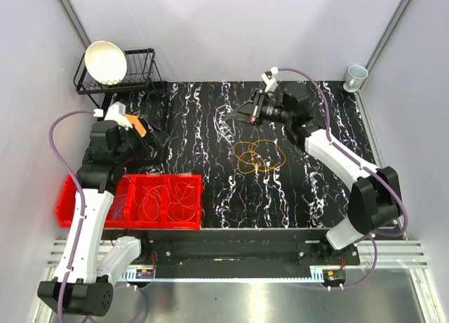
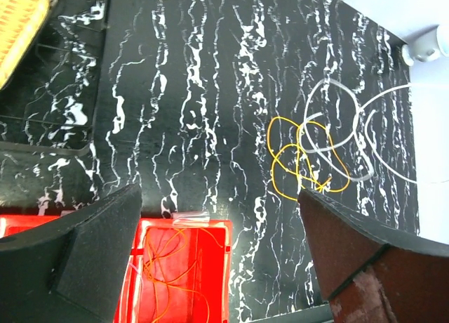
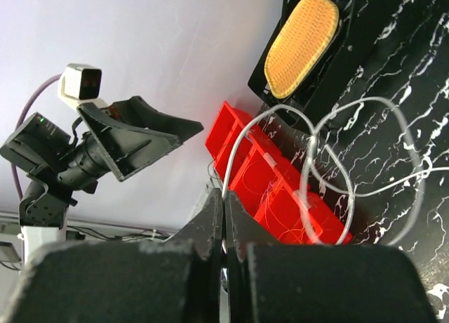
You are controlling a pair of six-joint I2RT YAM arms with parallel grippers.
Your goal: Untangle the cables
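Observation:
A tangle of orange-yellow cables (image 1: 258, 156) lies on the black marbled mat (image 1: 316, 196), also visible in the left wrist view as yellow loops (image 2: 303, 161). A whitish cable (image 3: 335, 170) hangs in loops from my right gripper (image 3: 224, 196), which is shut on one end of it and raised over the back of the mat (image 1: 238, 114). The whitish cable's loops (image 2: 351, 126) hang clear of the yellow ones. My left gripper (image 2: 217, 195) is open and holds nothing. It hovers over the mat's left side (image 1: 149, 137), behind the red bins.
Three joined red bins (image 1: 133, 200) at the front left hold thin orange cables (image 2: 165, 263). A black dish rack (image 1: 140, 74) with a white bowl (image 1: 105, 62) stands at the back left. A cup (image 1: 356, 76) sits at the back right corner.

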